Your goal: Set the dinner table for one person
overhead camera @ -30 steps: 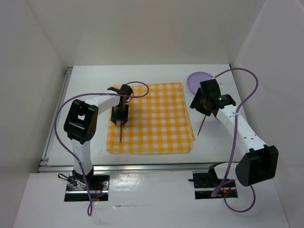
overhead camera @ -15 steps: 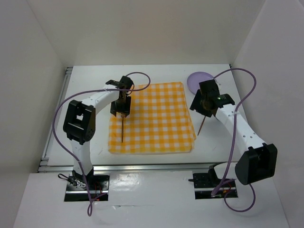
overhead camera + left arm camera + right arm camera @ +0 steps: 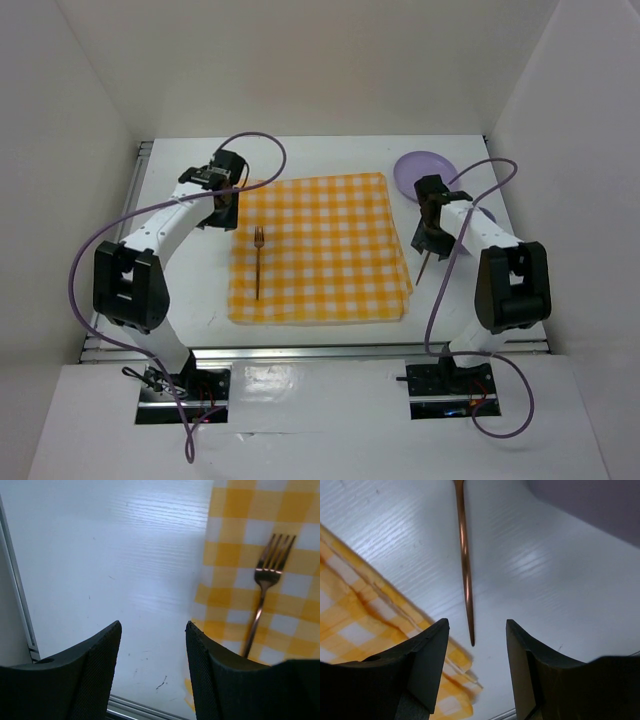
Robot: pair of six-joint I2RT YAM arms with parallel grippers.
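Observation:
A yellow-and-white checked cloth lies on the white dinner table. A copper fork lies on the cloth's left part, tines pointing away; it also shows in the left wrist view. My left gripper is open and empty over bare table just left of the cloth. A thin copper utensil handle lies on the table right of the cloth. My right gripper is open, and the handle's tip lies just ahead of its jaws. A purple plate sits at the back right.
A metal rail runs along the table's left and front edges. White walls enclose the table on three sides. The purple plate's edge is close to the right gripper. The cloth's folded corner lies left of the right fingers.
The left gripper has let go of the fork, which now lies on the cloth, and moved back left off the cloth. The right gripper has come down over the copper handle.

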